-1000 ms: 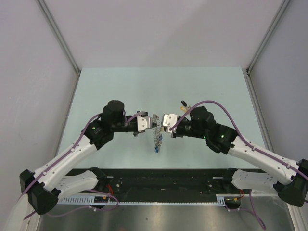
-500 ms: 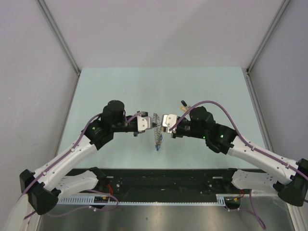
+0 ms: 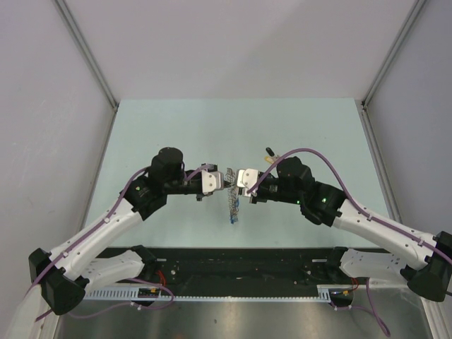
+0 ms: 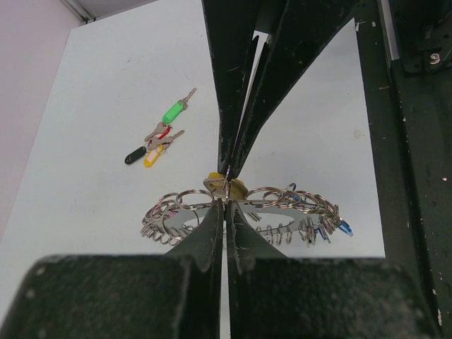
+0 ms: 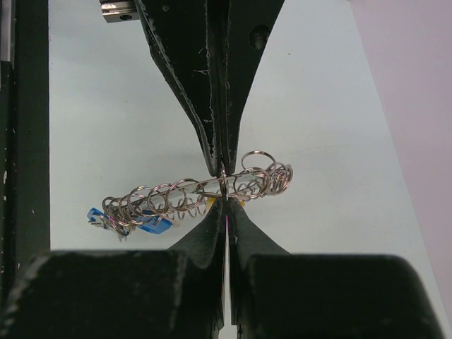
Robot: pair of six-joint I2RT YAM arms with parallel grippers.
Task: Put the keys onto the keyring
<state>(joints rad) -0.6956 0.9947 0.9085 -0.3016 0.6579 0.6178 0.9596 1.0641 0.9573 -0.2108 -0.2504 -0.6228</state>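
Both jaws close together, pinching keyring [image 3: 232, 198]

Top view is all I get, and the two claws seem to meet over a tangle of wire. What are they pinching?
Observer: The left gripper is shut on the keyring, a flat grey ring fringed with small wire loops.
Operator: And the other claw?
Observer: The right gripper is shut on thin metal wire right at the ring's rim, with a yellow bit just beneath, probably a key's plastic head.
Operator: Are any keys left over?
Observer: Yes, some loose keys lie together on the table, with green, black and yellow heads.
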